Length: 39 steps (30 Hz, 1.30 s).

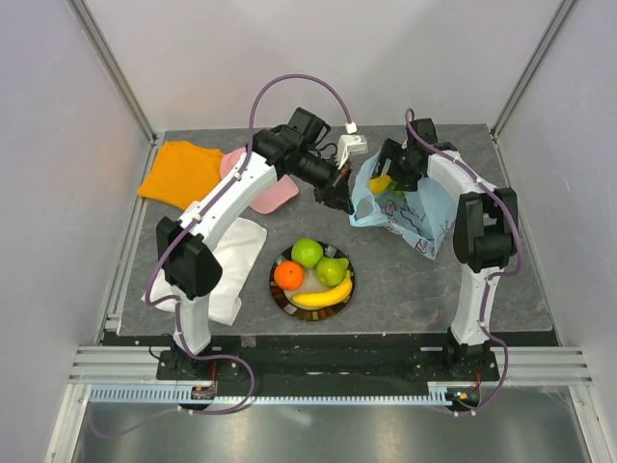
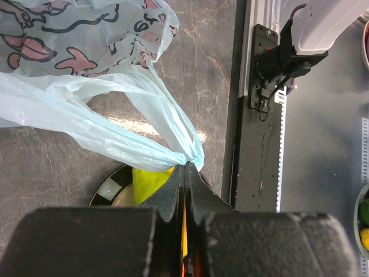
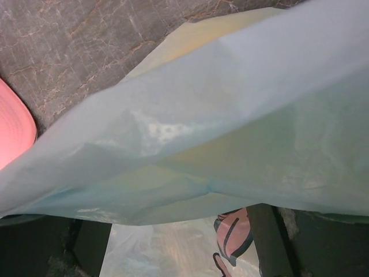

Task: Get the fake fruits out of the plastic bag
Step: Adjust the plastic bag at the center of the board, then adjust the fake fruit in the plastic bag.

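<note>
Since that plastic bag (image 1: 410, 214) is just thin floppy film, you can't expect it to hold any shape. My guess is it sags and slides the moment it's let go, so a handle is the sane place to grab it. The fruits look light, hard and kinda slick, so I'd pinch them across the middle, not at a tip.

Top camera: the bag sits toward the back right of the table (image 1: 405, 289). It's light blue and see-through, with pink cartoon critters printed on it. Your left gripper (image 1: 337, 196) has it at the left side of the mouth. Your right gripper (image 1: 390, 178) is right at the opening, next to a yellow fruit (image 1: 379, 183) that seems to be inside the bag. On the plate (image 1: 278, 297) mid-table you've got a green apple (image 1: 307, 253), orange (image 1: 288, 275), pear (image 1: 333, 270) and banana (image 1: 323, 297).

Left wrist camera: the left gripper (image 2: 185, 170) is clamped tight on the bunched end of a handle (image 2: 115, 135), which stretches off toward the printed body of the bag. A bit of plate rim pokes out just underneath.

Right wrist camera: it's pretty much all blue film, with a yellowish tint showing through, and you can't tell what's behind it. The right gripper (image 3: 180, 236) has its jaws spread wide at the bottom of the view, with film over them and nothing pinched as far as I can see.
</note>
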Each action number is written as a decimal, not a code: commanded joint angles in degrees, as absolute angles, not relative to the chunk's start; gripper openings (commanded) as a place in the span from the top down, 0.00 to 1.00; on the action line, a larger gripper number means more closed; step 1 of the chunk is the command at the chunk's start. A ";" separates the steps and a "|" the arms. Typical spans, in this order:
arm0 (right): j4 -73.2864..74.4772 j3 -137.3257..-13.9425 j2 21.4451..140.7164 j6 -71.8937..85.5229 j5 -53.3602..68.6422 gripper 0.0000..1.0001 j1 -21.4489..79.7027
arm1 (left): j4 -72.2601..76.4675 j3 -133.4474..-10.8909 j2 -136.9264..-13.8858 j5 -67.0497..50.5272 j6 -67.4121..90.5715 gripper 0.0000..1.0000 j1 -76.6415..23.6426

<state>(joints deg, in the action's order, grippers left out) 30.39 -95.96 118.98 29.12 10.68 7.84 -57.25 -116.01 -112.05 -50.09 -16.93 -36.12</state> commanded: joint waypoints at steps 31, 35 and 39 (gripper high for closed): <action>29.77 -103.29 122.71 22.33 24.69 0.48 2.74 | -58.10 -114.69 -112.06 -50.10 -16.79 0.99 -36.74; 36.90 -99.24 117.17 17.42 29.43 0.47 0.79 | -58.36 -115.84 -112.50 -49.75 -17.05 0.98 -36.39; 44.28 -93.18 114.61 10.73 34.54 0.47 0.79 | -58.27 -116.45 -113.20 -50.09 -17.14 0.98 -36.30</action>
<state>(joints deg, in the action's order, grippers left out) 34.72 -98.17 118.48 18.41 27.27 -0.97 -58.00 -113.93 -112.05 -49.60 -16.95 -36.34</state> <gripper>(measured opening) 0.646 0.022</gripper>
